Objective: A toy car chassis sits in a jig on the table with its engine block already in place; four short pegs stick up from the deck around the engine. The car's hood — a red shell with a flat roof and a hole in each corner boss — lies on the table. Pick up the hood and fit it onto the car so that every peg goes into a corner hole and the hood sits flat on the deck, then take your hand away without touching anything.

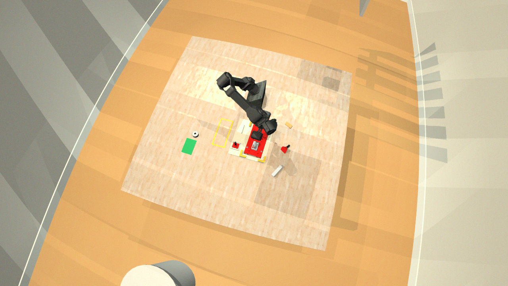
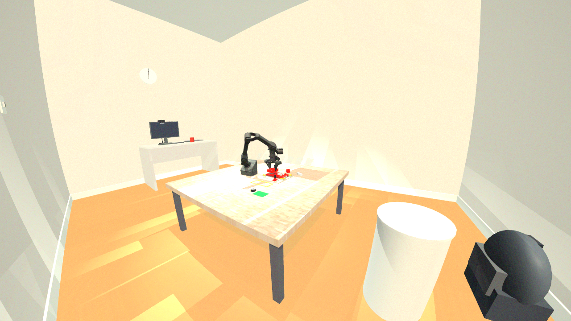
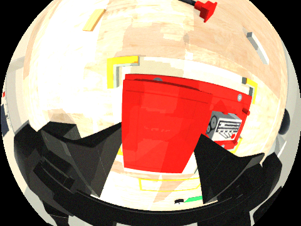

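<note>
My gripper (image 2: 272, 166) (image 3: 160, 130) is shut on the red hood (image 2: 272, 170) (image 3: 163, 125), one finger at each end of the shell. The flat roof faces up. The hood is over one end of the red chassis deck (image 1: 250, 152) (image 3: 229, 100), beside the engine block, and looks slightly raised; exact clearance is unclear. The grey-and-white engine block (image 1: 254, 145) (image 3: 226, 125) is uncovered on the deck. Short red pegs (image 3: 246, 111) show near it; others are hidden. The hood's corner holes cannot be seen. The chassis sits in the pale jig with yellow corner brackets (image 1: 243, 154) (image 3: 110, 73).
A red part with a black stem (image 1: 235, 145) stands on the jig's side. Beyond the jig lie another red-and-black part (image 1: 284, 149) (image 3: 207, 10), a white bar (image 1: 277, 171) (image 3: 258, 47) and an orange bar (image 1: 288, 124) (image 3: 94, 19). A wheel (image 1: 195, 134) and green patch (image 1: 189, 146) lie opposite.
</note>
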Controlling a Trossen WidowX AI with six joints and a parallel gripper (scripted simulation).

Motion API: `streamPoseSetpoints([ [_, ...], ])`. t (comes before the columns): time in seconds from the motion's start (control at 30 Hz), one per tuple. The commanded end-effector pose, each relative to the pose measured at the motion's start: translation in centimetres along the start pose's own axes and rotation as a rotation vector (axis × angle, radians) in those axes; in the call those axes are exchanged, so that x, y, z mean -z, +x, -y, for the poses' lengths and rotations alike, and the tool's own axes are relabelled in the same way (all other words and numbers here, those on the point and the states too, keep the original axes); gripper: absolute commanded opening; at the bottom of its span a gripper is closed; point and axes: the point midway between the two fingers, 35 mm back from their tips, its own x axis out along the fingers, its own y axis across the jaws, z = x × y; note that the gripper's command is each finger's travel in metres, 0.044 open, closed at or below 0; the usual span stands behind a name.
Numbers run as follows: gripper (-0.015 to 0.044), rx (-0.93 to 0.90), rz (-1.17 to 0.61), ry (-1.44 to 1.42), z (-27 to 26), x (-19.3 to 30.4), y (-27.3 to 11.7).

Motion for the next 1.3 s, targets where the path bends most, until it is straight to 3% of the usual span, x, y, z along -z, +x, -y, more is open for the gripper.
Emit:
streamPoseSetpoints([
  [0.0,0.0000,0.006,0.011,0.008,0.3,-0.2,-1.3],
  [0.83,0.0000,0.003,0.005,0.006,0.1,-0.1,-4.9],
  [1.27,0.0000,0.005,0.009,0.327,2.1,-0.3,-5.2],
])
